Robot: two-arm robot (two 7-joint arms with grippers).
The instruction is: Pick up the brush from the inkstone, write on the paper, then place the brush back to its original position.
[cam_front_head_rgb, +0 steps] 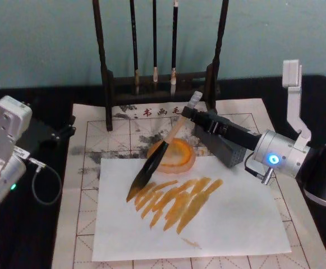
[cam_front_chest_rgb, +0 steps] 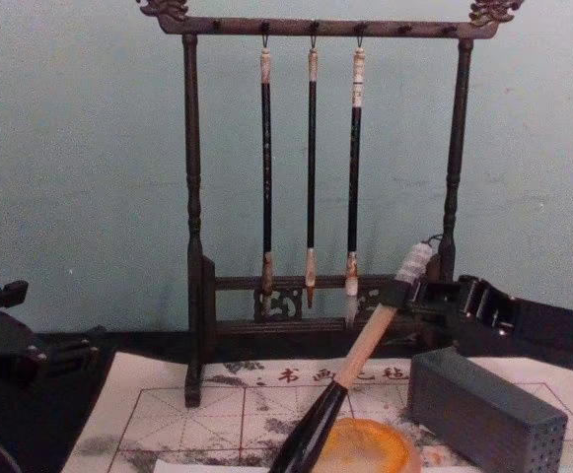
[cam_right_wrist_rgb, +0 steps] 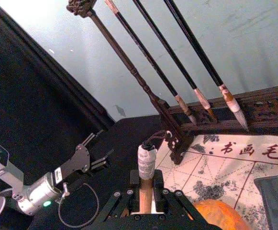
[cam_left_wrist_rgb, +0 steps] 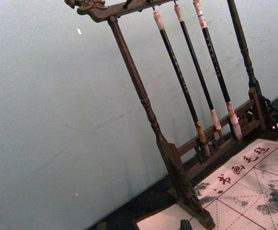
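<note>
Nearest the robot on the table (cam_front_head_rgb: 28, 241): a plain white sheet (cam_front_head_rgb: 235, 224) lies over the red-gridded paper (cam_front_head_rgb: 84, 185). It already carries a fan of orange-brown strokes (cam_front_head_rgb: 179, 202). My read is that the writing is mostly done and the return to the dish is not yet done.

Just past the strokes, the brush (cam_front_head_rgb: 161, 150) sits slanted with its dark tip low at the left end of the fan. The tip is at or just off the sheet; I can't confirm contact. The shaft crosses over the inkstone (cam_front_head_rgb: 189, 161), the orange dish at the sheet's far edge. I can't tell whether it touches the rim.

The right gripper (cam_front_head_rgb: 187, 114) reaches in from the right. Its fingers are clamped on the pale wood high up, just under the wrapped end cap. In the right wrist view the handle is pinched between them. The grey block (cam_front_head_rgb: 224, 148) sits just beside the inkstone, under that arm.

Handling, judged:
- The brush is light, with a stiff handle and a soft, wet tuft that can drip or smear.
- Hold it on bare wood, never on the tuft.
- The high grip gives a long lever, and the smooth round shaft could twist in the fingers.
- The dish is shallow and probably light, so lay the brush down gently or it will skid.

The left gripper (cam_front_head_rgb: 68, 126) is parked by the paper's far left corner, fingers apart and holding nothing.

Farthest back is the rack (cam_front_head_rgb: 104, 84), with three thin brushes (cam_front_head_rgb: 155, 50) hanging from it.
</note>
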